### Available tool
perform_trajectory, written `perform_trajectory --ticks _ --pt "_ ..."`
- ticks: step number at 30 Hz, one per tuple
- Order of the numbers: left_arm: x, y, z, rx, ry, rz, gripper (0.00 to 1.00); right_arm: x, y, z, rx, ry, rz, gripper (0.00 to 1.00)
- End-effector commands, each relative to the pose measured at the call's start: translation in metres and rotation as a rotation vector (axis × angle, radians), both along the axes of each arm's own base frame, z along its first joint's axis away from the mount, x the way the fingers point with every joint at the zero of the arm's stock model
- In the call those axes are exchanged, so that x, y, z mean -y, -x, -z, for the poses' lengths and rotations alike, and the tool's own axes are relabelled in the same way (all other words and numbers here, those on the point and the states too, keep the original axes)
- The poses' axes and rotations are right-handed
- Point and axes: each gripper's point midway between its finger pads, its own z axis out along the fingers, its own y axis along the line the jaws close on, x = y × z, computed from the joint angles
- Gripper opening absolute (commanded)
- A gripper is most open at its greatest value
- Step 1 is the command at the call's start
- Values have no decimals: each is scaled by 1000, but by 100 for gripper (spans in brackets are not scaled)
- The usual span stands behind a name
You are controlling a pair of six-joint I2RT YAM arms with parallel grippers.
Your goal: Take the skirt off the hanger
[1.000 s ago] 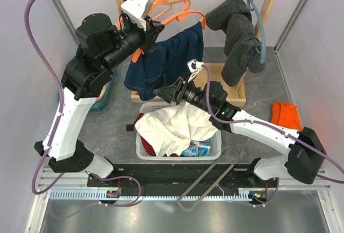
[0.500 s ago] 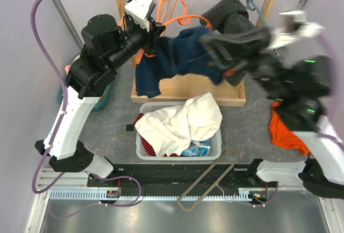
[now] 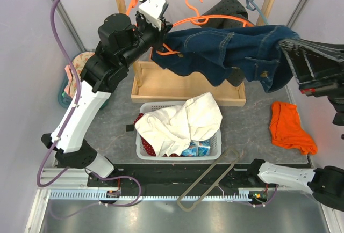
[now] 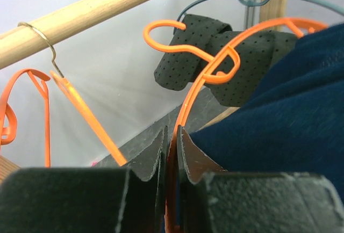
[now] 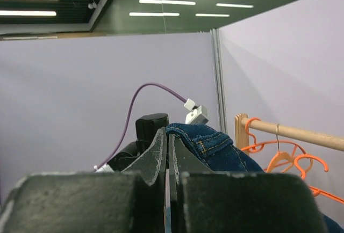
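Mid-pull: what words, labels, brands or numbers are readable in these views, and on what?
None readable. The denim skirt shows no legible tag, the hanger is plain, and the print on the blue packet in the basket is too small to read.

skirt (image 3: 226, 50): you see stitched blue denim, matt
hanger (image 4: 190, 101): smooth, glossy orange plastic
rail (image 4: 97, 12), upper left: your bare pale wood
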Motion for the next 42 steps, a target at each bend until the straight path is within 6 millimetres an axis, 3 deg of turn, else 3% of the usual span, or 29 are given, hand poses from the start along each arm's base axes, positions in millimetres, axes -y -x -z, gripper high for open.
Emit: perform_trajectory --ticks 1,7,13,14,18,21,27,30,35,37,42 --pt "-21 -23 -15 85 -2 -149 2 7 3 -13 36 -7 25 0" --pt "-17 -34 12 58 -68 -169 2 78 53 -47 162 -177 62 0" --pt "-17 -39 18 54 -89 -183 2 122 97 -58 239 -259 18 0" --pt "-17 -38 17 57 -90 -183 2 129 104 -60 251 -282 6 0" --pt "-17 -38 15 60 -87 -181 2 124 105 -58 242 -273 -23 0" --pt "-17 -35 12 65 -84 -179 2 111 94 -56 214 -246 -24 0" --pt "-24 -31 5 93 -94 -191 2 48 39 -39 92 -119 -8 0" --pt "-29 -28 -1 107 -87 -199 2 21 21 -32 56 -74 -26 0" --pt "-29 -21 2 101 -87 -180 2 -8 -2 -28 26 -34 -23 0" --pt "-24 -22 22 59 -107 -161 2 -15 -11 -29 23 -27 -3 0" --pt "-15 -24 84 -61 -190 -140 2 -67 -48 -17 -25 42 -22 0"
